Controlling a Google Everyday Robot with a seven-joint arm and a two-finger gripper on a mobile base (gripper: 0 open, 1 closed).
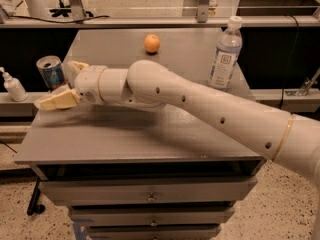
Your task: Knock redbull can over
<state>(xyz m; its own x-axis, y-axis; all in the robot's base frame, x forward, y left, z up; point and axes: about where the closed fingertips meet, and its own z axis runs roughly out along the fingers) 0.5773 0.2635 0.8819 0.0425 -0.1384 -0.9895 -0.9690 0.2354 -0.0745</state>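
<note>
The redbull can point(51, 72) stands at the far left edge of the grey table point(140, 134), tilted a little to the left, its open silver top showing. My gripper point(55, 91) is right in front of and beside the can, with one cream finger point(56, 100) low in front of it and the other point(76, 66) just to its right. The white arm reaches in from the right across the table and hides the can's lower part.
A clear plastic water bottle point(225, 53) with a white cap stands at the table's right back. An orange point(152, 43) sits at the back middle. A white pump bottle point(13, 85) stands on a ledge left of the table. Drawers are below the tabletop.
</note>
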